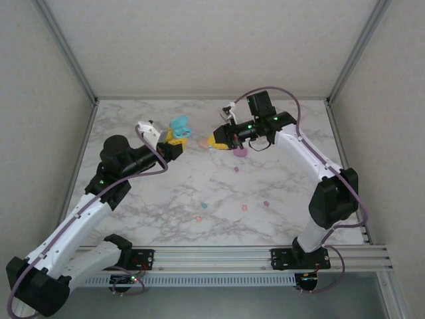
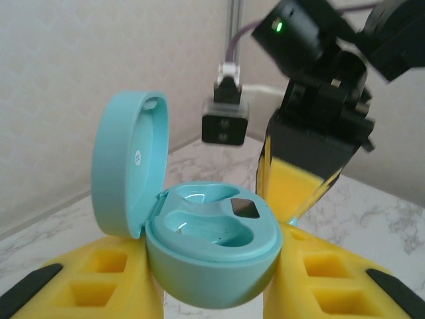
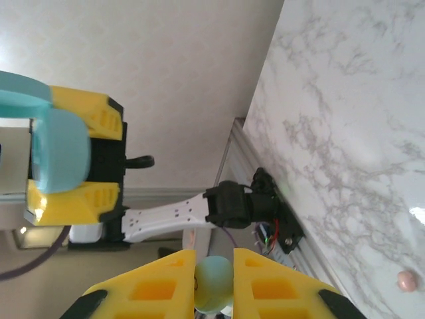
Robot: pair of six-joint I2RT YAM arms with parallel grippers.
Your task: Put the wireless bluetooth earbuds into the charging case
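Earbuds (image 1: 204,205): one teal (image 3: 214,286) tight in right pincer (image 3: 214,256), five loose on table (image 1: 166,193); one teal case (image 2: 206,232) tight in left pincer (image 1: 174,136).

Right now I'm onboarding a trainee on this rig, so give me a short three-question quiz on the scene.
1. True or false: the teal charging case stands closed.
2. What does the right gripper hold? A) a teal earbud B) a screwdriver C) nothing
3. Short answer: which gripper holds the case?
Key: 1 false, its lid is open; 2 A; 3 the left gripper.
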